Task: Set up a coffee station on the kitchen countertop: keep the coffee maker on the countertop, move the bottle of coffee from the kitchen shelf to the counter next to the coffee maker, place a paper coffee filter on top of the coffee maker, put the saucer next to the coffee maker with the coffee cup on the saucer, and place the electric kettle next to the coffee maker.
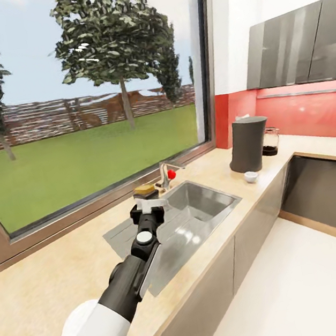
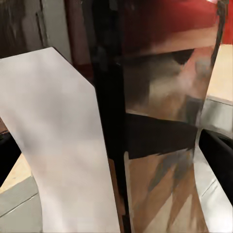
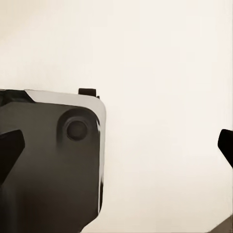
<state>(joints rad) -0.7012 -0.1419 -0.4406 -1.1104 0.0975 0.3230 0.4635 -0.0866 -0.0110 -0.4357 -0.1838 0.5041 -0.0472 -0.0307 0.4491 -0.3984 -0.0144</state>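
Head view: the left gripper (image 1: 151,207) hangs over the steel sink (image 1: 209,205), arm stretched forward from the near edge of the countertop (image 1: 54,273).
Left gripper state: clamped on the bottle of coffee, its yellow lid showing beyond the fingers.
Left wrist view: the bottle fills the space between the fingers, pale at left and glossy dark brown at right; the shiny sink metal lies beyond.
Right gripper state: its dark fingertips (image 3: 9,145) sit at opposite edges of the right wrist view with a wide gap between them, so it is spread and empty, above a pale surface.
Coffee maker (image 1: 248,144): well ahead of the left gripper and off to its right, upright on the counter by the red wall.
Electric kettle (image 1: 270,142): just behind the coffee maker, touching or nearly so.
Coffee cup (image 1: 251,176): on the counter in front of the coffee maker, nearer the gripper.
Filter handling, as a judgement: very light and limp, easy to crease or tear, likely to flutter or slip if the grip loosens. Best held around its body, by opposite sides.
Next move, as a judgement: carry it forward and right, lower it upright onto the counter next to the coffee maker, then let go gently.
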